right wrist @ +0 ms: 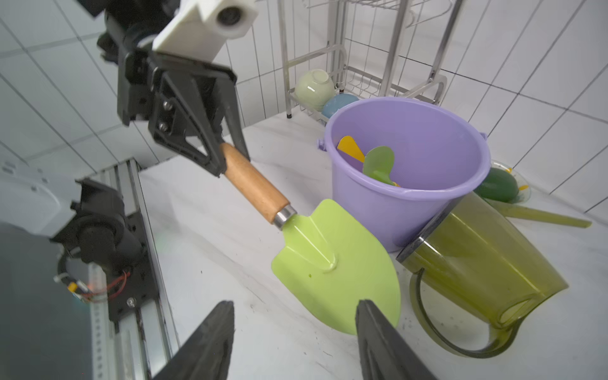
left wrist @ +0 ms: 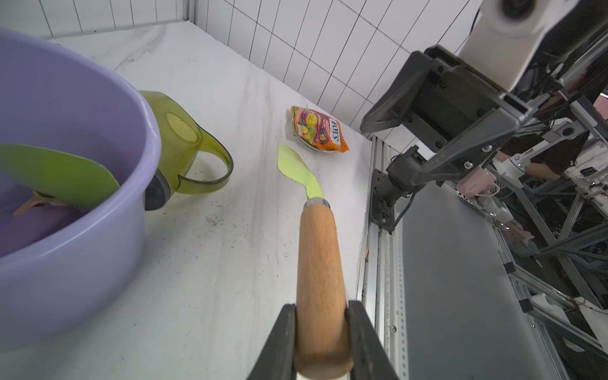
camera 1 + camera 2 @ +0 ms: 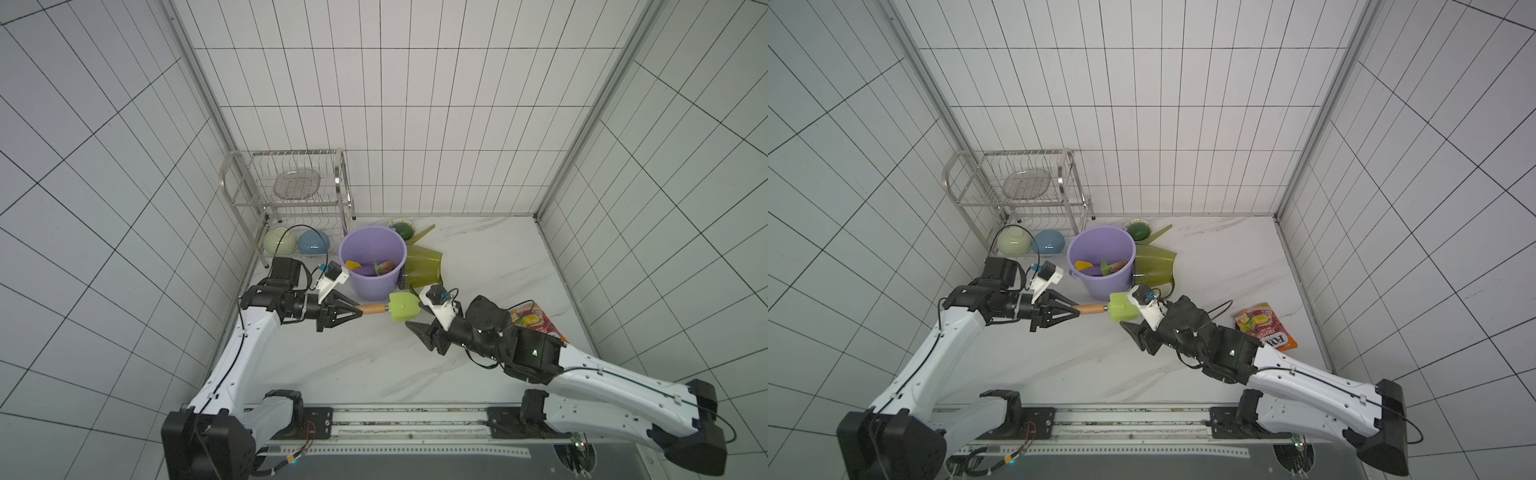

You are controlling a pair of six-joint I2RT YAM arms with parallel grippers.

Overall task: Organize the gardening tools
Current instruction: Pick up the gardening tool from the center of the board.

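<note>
The pale green trowel is held by its handle in the closed left pincer, near the purple bucket where other trowels are already placed. The right pincer is open, empty. The watering can lies outside.

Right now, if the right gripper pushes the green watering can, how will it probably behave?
The watering can lies on its side, so its round body may roll; the bucket beside it could block that. It looks see-through and empty, so probably light.
</note>
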